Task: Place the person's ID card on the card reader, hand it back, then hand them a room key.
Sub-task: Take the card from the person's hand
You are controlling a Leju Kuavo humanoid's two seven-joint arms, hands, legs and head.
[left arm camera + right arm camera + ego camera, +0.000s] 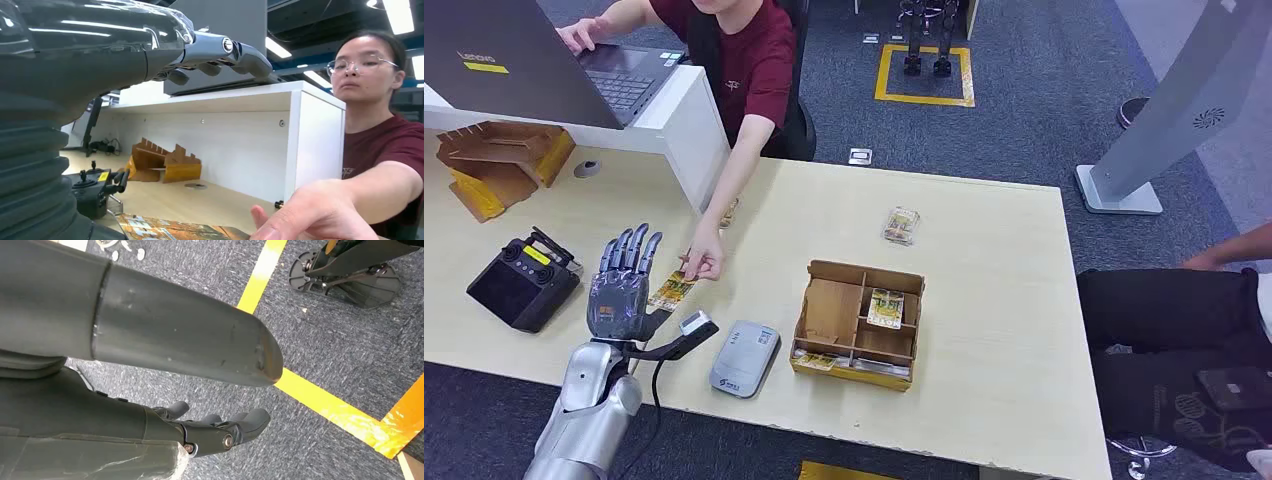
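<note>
The left hand (624,283) hovers above the bench (984,230), fingers spread, holding nothing. The card (672,290) lies just beside it on the reader (744,358) side, pinched by the person's hand (704,262), its long axis pointing toward the left hand. The right hand (220,432) hangs by the floor, fingers loosely curled, empty.

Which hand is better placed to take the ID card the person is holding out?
Left. The left hand is raised over the desk, fingers apart, right beside the card in the person's hand. The right hand hangs down over the floor.
</note>
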